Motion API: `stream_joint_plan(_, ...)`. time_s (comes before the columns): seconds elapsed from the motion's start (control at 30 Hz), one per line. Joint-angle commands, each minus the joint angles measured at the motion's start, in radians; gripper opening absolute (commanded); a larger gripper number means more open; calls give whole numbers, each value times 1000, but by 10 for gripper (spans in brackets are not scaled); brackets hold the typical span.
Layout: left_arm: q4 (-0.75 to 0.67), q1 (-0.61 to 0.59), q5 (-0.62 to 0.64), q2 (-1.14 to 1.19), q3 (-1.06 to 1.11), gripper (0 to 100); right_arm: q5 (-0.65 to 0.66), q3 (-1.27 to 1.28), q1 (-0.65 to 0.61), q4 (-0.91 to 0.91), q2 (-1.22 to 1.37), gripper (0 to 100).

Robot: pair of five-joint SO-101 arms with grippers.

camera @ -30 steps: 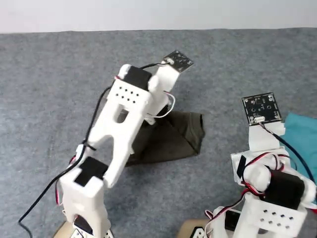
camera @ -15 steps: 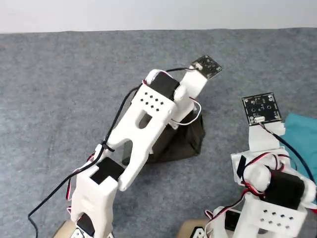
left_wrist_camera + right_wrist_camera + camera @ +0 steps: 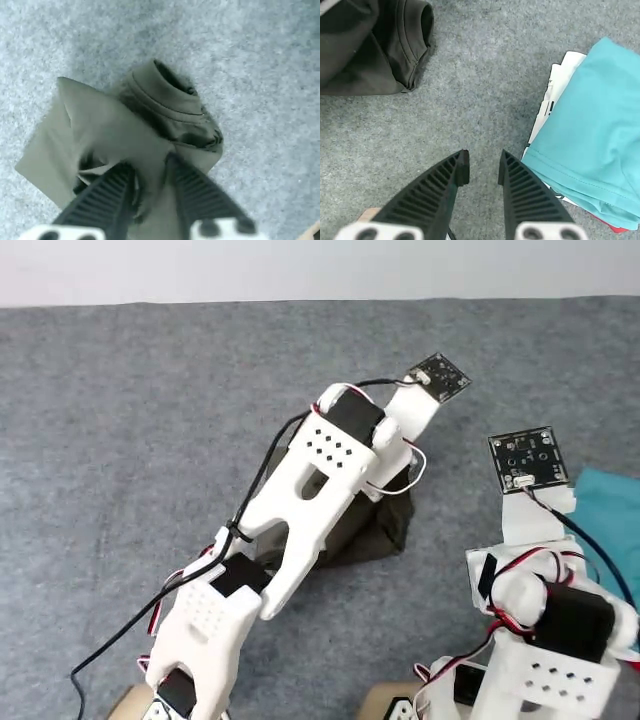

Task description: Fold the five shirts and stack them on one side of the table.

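Observation:
A dark olive shirt (image 3: 95,125) lies bunched on the grey table, its collar (image 3: 165,97) turned up. My left gripper (image 3: 150,167) is easing open on a fold of this cloth, which is between its ribbed fingers. From above, the left arm (image 3: 330,460) stretches over the dark shirt (image 3: 385,530) and hides most of it. My right gripper (image 3: 482,167) hovers open over bare table between the dark shirt (image 3: 380,45) and a folded teal shirt (image 3: 595,145), with nothing held.
The teal shirt (image 3: 612,510) tops a stack at the table's right edge, with a white layer (image 3: 557,95) and a red edge (image 3: 615,229) beneath it. Grey carpet-like table (image 3: 120,420) spreads wide on the left and at the back.
The left arm has swung to the right, carrying the pinched cloth over the shirt, so the shirt now looks narrower and more bunched. The right arm has kept still.

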Motion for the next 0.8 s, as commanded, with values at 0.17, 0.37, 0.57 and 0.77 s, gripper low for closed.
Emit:
stream_joint_plan(0.17, 17, -34, 29, -86, -39, 213, -11, -6, -5, 33, -12, 105)
stream_joint_plan(0.37, 18, -167, 18, -112, -16, 190, -11, -6, -5, 33, -12, 105)
stream_joint_plan(0.57, 14, -256, -71, -106, 105, 64, -11, -6, -5, 33, -12, 105)
stream_joint_plan(0.77, -12, -259, -100, -17, 163, 6, -11, -6, -5, 30, -12, 105)
